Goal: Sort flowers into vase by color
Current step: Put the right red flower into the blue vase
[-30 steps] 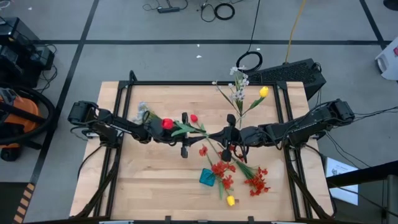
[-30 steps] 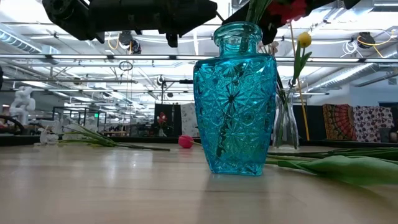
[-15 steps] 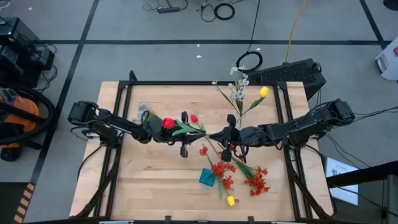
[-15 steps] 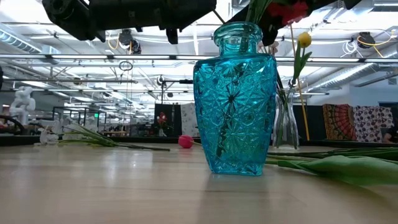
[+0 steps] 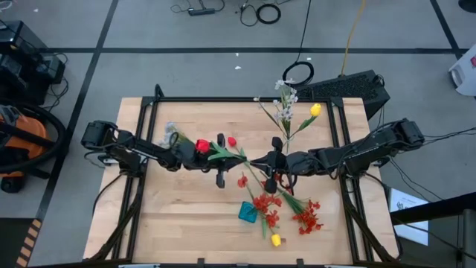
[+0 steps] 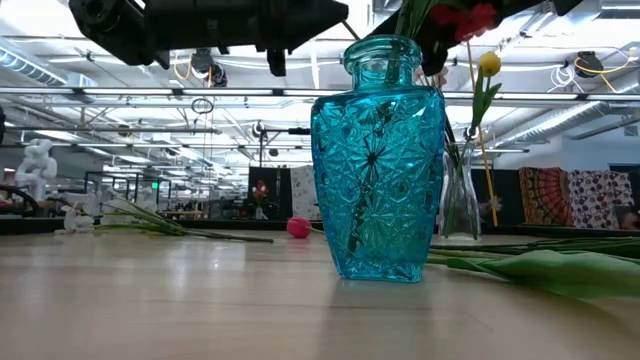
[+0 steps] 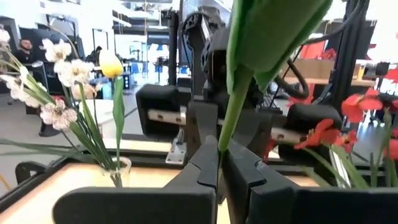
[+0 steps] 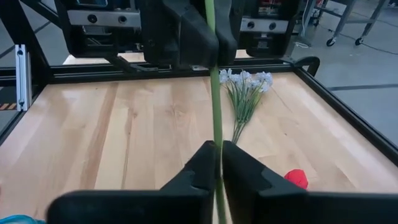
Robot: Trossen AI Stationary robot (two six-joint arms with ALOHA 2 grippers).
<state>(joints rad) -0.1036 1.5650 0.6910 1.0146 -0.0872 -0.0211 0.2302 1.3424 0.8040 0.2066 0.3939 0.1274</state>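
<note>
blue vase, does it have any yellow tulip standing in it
No: in the high view the blue vase holds red blossoms, while the upright yellow tulip stands in the clear vase at the table's far edge.

Drifted a touch rightward near frame centre — red tulip bud (image 5: 202,146) held between both grippers.

The worktop (image 5: 186,216) is made of light wood with a black frame around it. An orange vacuum (image 5: 22,138) sits on the grey floor (image 5: 149,30) to its left. Black cables (image 5: 260,11) lie on the floor beyond the worktop.
</note>
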